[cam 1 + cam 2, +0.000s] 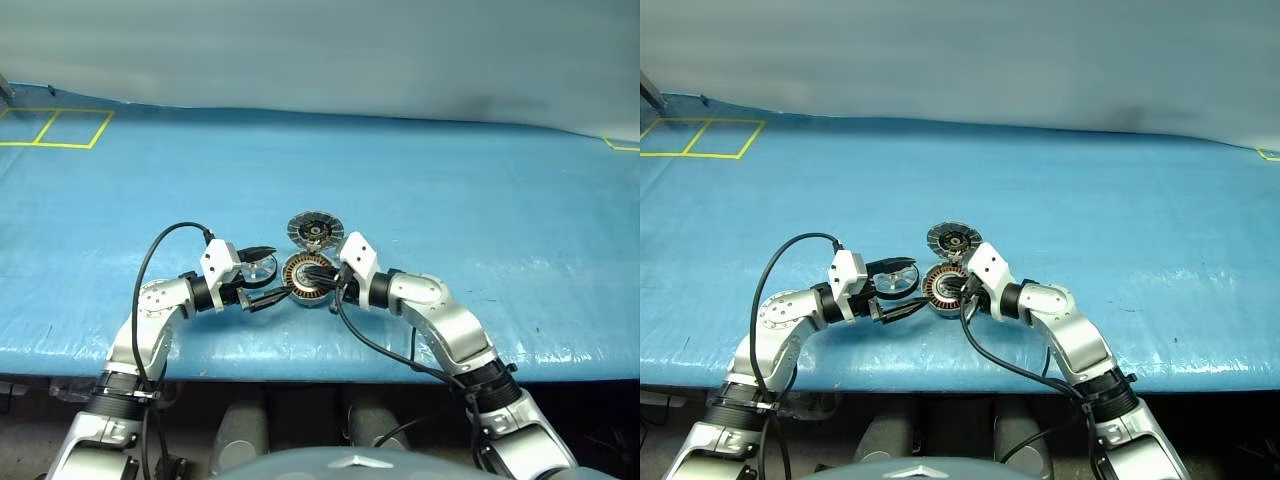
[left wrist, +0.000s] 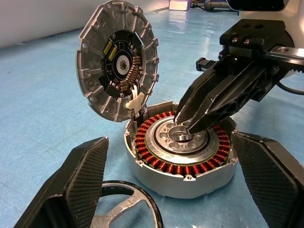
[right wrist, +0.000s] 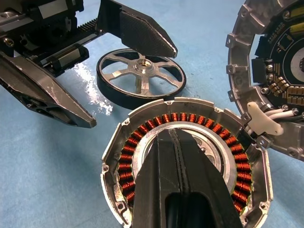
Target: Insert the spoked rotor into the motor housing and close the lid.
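The motor housing (image 3: pixel 187 161) sits on the blue table cover (image 1: pixel 480 200) near the front edge, its ring of copper windings (image 2: pixel 156 159) exposed. The lid (image 2: pixel 118 59) stands open, tilted up on the hinge at the housing's far side, circuit face showing. The right gripper (image 2: pixel 187 128) is down over the housing's hub, its two black fingers (image 3: pixel 180 180) pressed together with no gap, tips at the small silver collar in the centre; whether they pinch anything there can't be made out. The spoked rotor (image 3: pixel 141 76) lies flat on the cover just beside the housing, on the robot's left. The left gripper (image 1: pixel 262 278) points sideways towards the housing with fingers (image 2: pixel 78 185) spread wide, gripping nothing.
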